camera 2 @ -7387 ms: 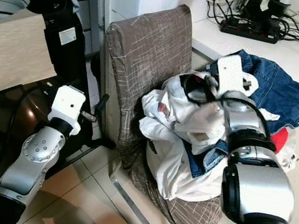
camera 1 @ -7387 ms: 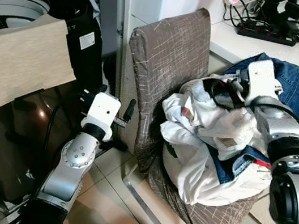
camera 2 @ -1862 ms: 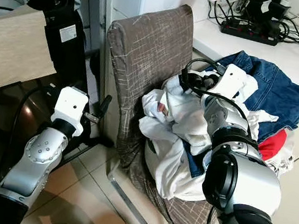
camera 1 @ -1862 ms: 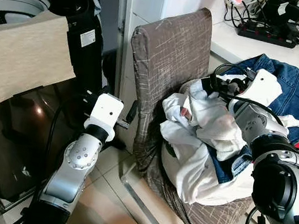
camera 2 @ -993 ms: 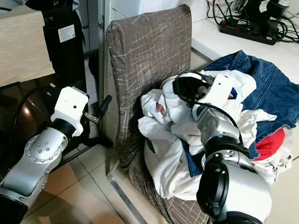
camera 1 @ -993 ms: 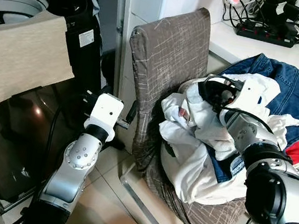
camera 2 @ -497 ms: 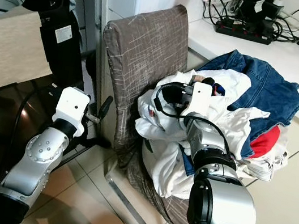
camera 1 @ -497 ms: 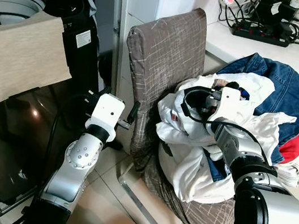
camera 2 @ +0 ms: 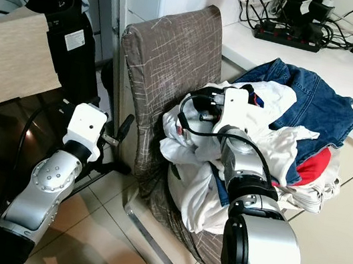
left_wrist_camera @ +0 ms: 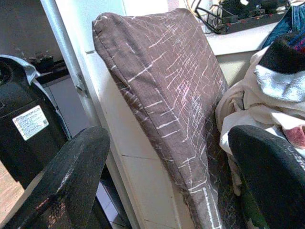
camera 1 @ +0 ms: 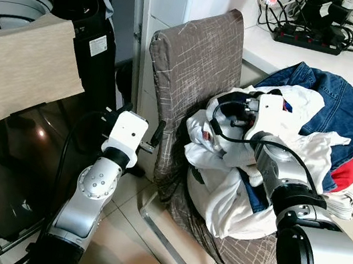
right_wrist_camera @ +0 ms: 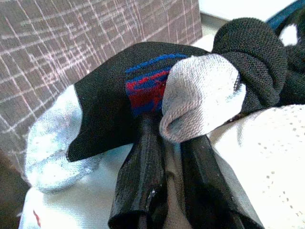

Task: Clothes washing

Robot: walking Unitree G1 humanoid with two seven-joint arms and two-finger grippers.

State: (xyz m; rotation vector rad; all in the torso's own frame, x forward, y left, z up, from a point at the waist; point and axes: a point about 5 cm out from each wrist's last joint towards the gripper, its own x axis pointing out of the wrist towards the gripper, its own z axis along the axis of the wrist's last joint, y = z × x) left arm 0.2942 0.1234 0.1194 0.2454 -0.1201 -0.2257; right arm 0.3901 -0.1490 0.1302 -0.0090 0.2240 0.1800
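Silver jointed arms, white boxy wrists, black cables, long black claw fingers (right_wrist_camera: 143,181).

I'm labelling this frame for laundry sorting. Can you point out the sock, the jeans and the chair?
sock (right_wrist_camera: 109,90), right wrist view, on its black body beside the red and blue stripes.
jeans (camera 1: 343,109), left eye view, on the blue denim behind the white clothes.
chair (camera 1: 196,74), left eye view, on the brown backrest.
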